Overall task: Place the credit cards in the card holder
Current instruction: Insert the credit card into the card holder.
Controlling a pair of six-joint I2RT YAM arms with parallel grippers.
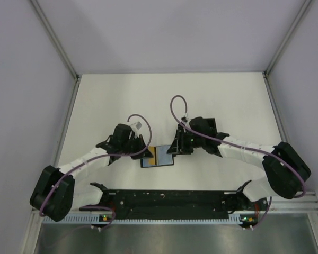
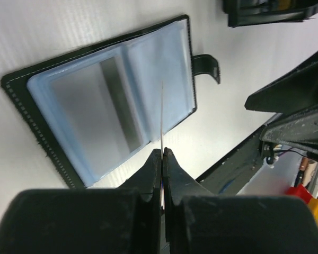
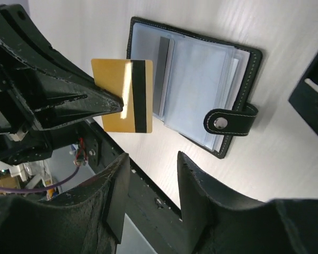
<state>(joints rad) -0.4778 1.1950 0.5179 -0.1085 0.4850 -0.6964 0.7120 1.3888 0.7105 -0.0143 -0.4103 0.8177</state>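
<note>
Right wrist view is giving the fullest look at the credit card (image 3: 122, 95). It is gold with a black stripe, and its flat face is turned toward this camera. The left hand (image 3: 118, 103) is pinching it by one edge, jaws closed tight on it. The card's far corner is overlapping the left rim of the card holder (image 3: 199, 79), which is lying open on the desk (image 1: 201, 100) with its clear sleeves facing up. Its strap (image 3: 230, 121) is sticking out past the right edge. At the bottom of this view the right hand (image 3: 152, 164) is hanging with its fingers standing apart and gripping nothing.

Left wrist view is showing the same card only as a thin bright line, edge-on. It is rising from between the clamped fingertips and pointing across the holder's open pages. Whether the card's tip is touching a sleeve I cannot tell from here.

Top external view is adding the layout. The holder is sitting between the two hands, near the middle of the desk, with the left hand just beside its left end and the right hand just beside its right end. White desk surface is stretching from the holder back to the far walls. On the near side, a black frame (image 1: 169, 198) is running along the desk edge, close to the holder.
</note>
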